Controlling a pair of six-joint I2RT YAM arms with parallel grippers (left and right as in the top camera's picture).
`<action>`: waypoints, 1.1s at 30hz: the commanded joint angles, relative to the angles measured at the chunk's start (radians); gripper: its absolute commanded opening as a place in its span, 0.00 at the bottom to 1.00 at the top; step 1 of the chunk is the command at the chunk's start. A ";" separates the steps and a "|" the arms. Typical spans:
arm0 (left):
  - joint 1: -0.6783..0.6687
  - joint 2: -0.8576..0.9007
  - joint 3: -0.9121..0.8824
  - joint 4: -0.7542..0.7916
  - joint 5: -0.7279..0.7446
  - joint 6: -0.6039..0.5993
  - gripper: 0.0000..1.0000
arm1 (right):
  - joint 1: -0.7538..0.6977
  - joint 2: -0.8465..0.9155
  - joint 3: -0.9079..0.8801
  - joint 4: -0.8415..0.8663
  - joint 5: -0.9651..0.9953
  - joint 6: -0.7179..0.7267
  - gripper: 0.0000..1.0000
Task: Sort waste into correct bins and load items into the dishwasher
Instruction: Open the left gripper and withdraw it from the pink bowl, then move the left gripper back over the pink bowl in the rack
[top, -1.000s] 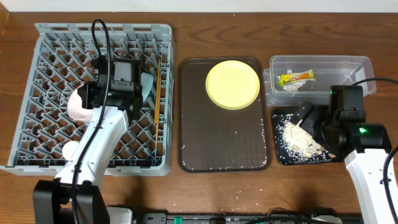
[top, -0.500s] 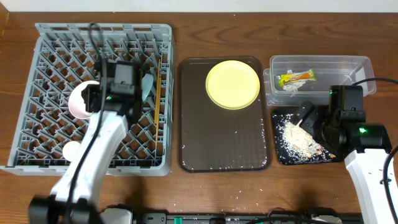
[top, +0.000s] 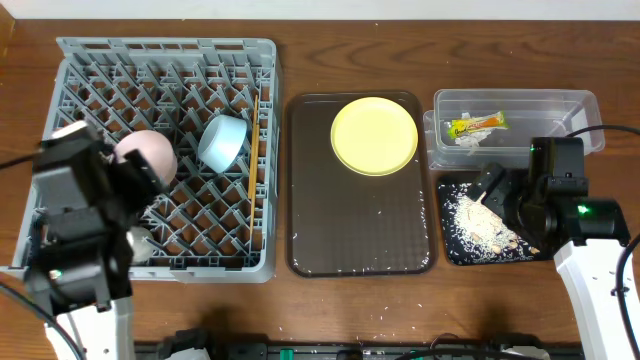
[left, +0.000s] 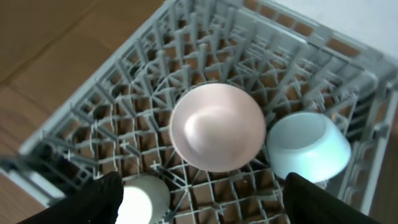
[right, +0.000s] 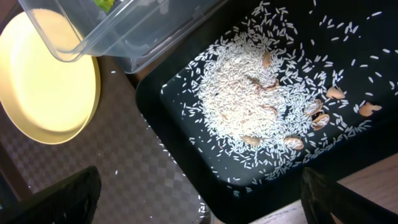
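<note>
Two bowls in large square grey plastic lattice dish rack (top: 165, 45): one white-pink bowl (left: 216, 127), one light blue bowl (left: 308, 146) on its side just beside it; one small white cup (left: 142, 198) near rack's front; thin wooden chopsticks (top: 254, 165) along rack's right side; one round yellow plate (top: 374, 135) on dark brown serving tray (top: 360, 240); left pincer (left: 204, 183) spread wide, empty, white-pink bowl straight ahead, not touching; right pincer (right: 199, 177) wide apart, empty, above pale rice-like crumbs (right: 245, 99) in glossy black tray (right: 348, 56); one yellow-green snack wrapper (top: 476, 124) in clear plastic tub (top: 560, 100).
</note>
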 joint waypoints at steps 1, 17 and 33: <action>0.160 0.110 0.013 -0.021 0.284 -0.045 0.80 | -0.005 0.000 0.002 -0.001 0.010 0.009 0.99; 0.468 0.578 0.013 -0.002 0.730 -0.050 0.53 | -0.005 0.000 0.002 -0.001 0.010 0.009 0.99; 0.467 0.585 0.013 0.035 0.725 -0.037 0.08 | -0.005 0.000 0.002 -0.001 0.011 0.009 0.99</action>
